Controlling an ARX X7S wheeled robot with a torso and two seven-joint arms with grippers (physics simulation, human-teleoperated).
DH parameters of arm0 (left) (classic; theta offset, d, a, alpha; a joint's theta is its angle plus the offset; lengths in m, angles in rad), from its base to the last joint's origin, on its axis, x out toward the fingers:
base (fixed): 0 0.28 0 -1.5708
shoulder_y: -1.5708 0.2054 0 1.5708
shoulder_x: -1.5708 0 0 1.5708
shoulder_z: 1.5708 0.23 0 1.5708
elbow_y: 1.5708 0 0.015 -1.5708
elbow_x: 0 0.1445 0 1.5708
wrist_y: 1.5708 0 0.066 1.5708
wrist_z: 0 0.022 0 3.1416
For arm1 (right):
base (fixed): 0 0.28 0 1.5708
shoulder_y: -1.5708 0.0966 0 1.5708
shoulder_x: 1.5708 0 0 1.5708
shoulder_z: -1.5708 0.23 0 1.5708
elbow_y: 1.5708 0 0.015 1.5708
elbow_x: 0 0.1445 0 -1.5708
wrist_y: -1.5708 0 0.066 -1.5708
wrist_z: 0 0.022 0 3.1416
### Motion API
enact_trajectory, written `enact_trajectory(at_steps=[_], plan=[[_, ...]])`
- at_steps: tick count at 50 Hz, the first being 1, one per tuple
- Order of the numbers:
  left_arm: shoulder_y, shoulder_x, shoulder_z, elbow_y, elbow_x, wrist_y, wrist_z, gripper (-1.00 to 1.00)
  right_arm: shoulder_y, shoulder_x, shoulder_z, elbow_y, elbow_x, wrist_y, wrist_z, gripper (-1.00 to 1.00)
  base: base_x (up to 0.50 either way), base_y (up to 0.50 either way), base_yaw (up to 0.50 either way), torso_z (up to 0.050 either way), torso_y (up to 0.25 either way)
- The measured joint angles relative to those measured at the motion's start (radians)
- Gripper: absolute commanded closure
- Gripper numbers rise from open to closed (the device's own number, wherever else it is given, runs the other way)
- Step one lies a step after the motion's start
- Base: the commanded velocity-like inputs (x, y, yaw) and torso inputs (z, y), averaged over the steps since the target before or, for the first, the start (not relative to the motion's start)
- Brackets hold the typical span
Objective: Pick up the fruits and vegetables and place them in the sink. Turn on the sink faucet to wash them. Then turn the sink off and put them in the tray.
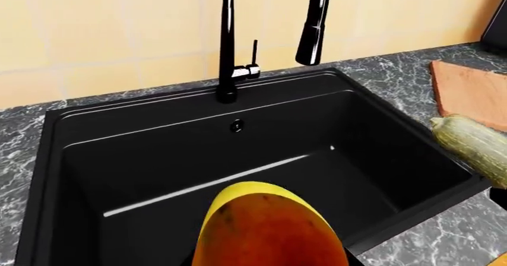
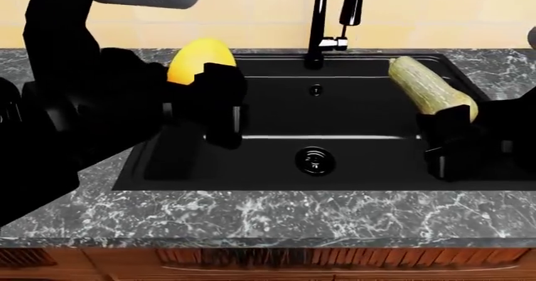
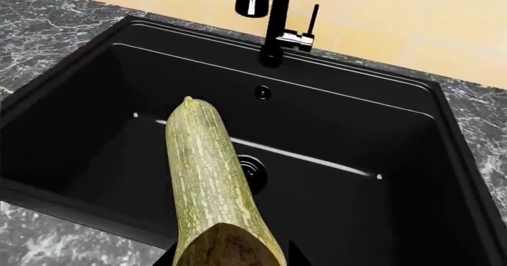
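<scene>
Mango [image 1: 265,227] fills the foreground of your left wrist view, yellow at its tip and red-orange nearer the camera, hanging above the empty black sink [image 1: 95,159]. It looks firm, smooth and rounded, likely to slip unless pinched across its widest part. Behind stands the faucet [image 1: 228,40] with its chrome-tipped lever [image 1: 252,70]. Only this view shows the wooden tray [image 1: 471,91] on the counter past the sink's far side, with the squash [image 1: 471,144] in front of it.

Head view shows what neither wrist camera does: both arms at once. Your left gripper [image 2: 213,105] is clamped on the mango over the sink's left edge; your right gripper [image 2: 448,137] grasps the squash by its nearer end over the right edge. The drain [image 2: 316,160] lies bare between them.

Right wrist view looks down the squash's length, which is held out over the basin, its pale tip pointing at the faucet. It seems stiff and long, probably tip-heavy when held at one end; a grip nearer the middle would balance it better.
</scene>
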Motion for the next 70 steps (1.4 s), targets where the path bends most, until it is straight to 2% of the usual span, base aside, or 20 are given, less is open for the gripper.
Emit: enact_trajectory(at_steps=[10,32,46,57,70], plan=[[0.040,-0.067,-0.014,-0.033,0.080,-0.026,0.096,1.00,-0.021,-0.036,-0.006,0.024,-0.068,-0.003,-0.019,1.00,-0.01,-0.40,0.00,0.000,0.002],[0.128,-0.148,-0.020,-0.098,0.247,-0.038,0.248,1.00,-0.046,-0.134,-0.028,0.110,-0.249,-0.015,-0.055,1.00,0.00,0.00,0.00,0.001,0.002],[0.154,-0.153,-0.016,-0.119,0.293,-0.035,0.284,1.00,-0.060,-0.160,-0.037,0.136,-0.302,-0.027,-0.067,1.00,0.04,-0.02,0.00,0.001,0.001],[0.163,-0.160,-0.018,-0.124,0.304,-0.033,0.291,1.00,-0.064,-0.169,-0.040,0.137,-0.314,-0.036,-0.069,1.00,0.11,-0.44,0.00,0.001,0.003],[0.165,-0.173,-0.027,-0.122,0.298,-0.029,0.297,1.00,-0.064,-0.171,-0.048,0.139,-0.333,-0.032,-0.063,1.00,0.46,-0.16,0.00,0.001,0.002]])
